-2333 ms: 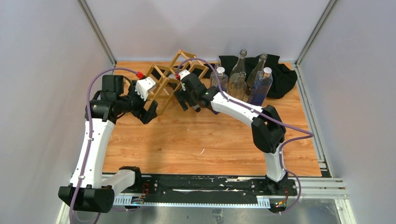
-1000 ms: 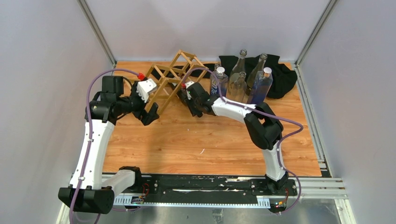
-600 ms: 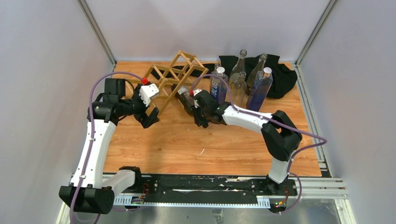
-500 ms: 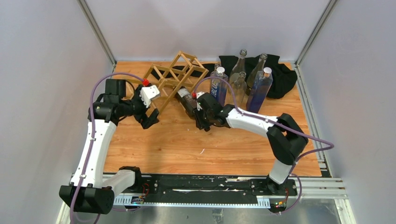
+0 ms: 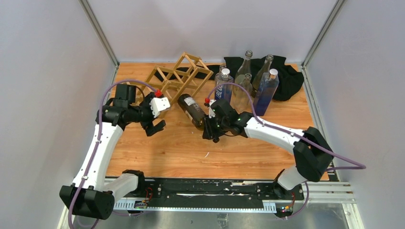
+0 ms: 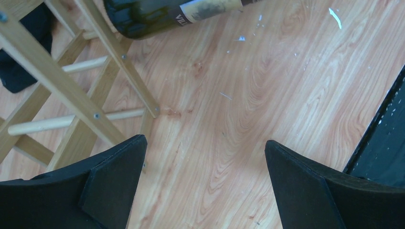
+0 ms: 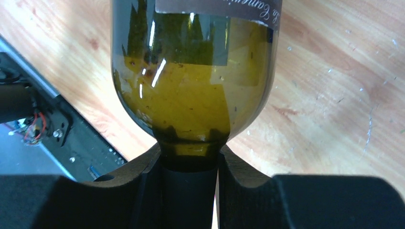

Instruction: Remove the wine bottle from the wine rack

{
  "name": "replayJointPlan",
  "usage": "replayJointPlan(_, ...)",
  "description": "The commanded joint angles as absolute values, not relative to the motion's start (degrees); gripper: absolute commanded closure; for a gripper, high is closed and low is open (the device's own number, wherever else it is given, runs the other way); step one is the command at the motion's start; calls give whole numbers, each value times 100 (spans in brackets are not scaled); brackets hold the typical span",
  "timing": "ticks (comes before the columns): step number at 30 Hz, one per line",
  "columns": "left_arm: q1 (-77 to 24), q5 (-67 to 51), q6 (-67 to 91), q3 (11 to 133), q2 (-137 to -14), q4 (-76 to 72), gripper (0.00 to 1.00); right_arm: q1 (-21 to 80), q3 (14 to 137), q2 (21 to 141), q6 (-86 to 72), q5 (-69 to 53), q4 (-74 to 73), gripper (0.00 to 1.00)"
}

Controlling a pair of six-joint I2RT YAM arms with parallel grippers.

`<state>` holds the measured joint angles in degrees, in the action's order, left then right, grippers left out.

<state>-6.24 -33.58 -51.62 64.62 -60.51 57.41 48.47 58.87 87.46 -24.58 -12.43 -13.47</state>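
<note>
While the right gripper (image 7: 189, 174) clamps the wine bottle (image 5: 191, 109) by its neck, the base sits just beside the wine rack (image 5: 177, 76) — pull-out nearly done, I'd say. Left gripper (image 5: 156, 125) gapes empty, centre-left; next call — draw clear, lower gently.

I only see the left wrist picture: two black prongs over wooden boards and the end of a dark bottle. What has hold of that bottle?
Observer: The right gripper, shut on the wine bottle at its neck.
Visitor: Is it out of the wooden frame?
Observer: From above, its base looks just outside the wine rack.
Visitor: Any more bottles?
Observer: Several upright bottles stand at the back right, by a black cloth.
</note>
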Motion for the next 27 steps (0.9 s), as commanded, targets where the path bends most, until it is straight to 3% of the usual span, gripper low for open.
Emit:
replayJointPlan(1, -934, -3156, -5745, 6274, -5923, 5781, 0, 4924, 5895, 8120, -2554, -1644, -1176, 100)
replayJointPlan(14, -1999, -2832, -7528, 6014, -5584, 5397, 0, 5286, 6288, 7796, -2332, -2664, -2146, 100)
replayJointPlan(21, -2823, -2181, -7898, 5138, -5111, 4859, 0, 5607, 6867, 8065, -2102, -3022, -2423, 100)
replayJointPlan(27, -2936, -1864, -7587, 4887, -5123, 4340, 0, 5774, 7086, 8137, -1989, -3228, -2512, 100)
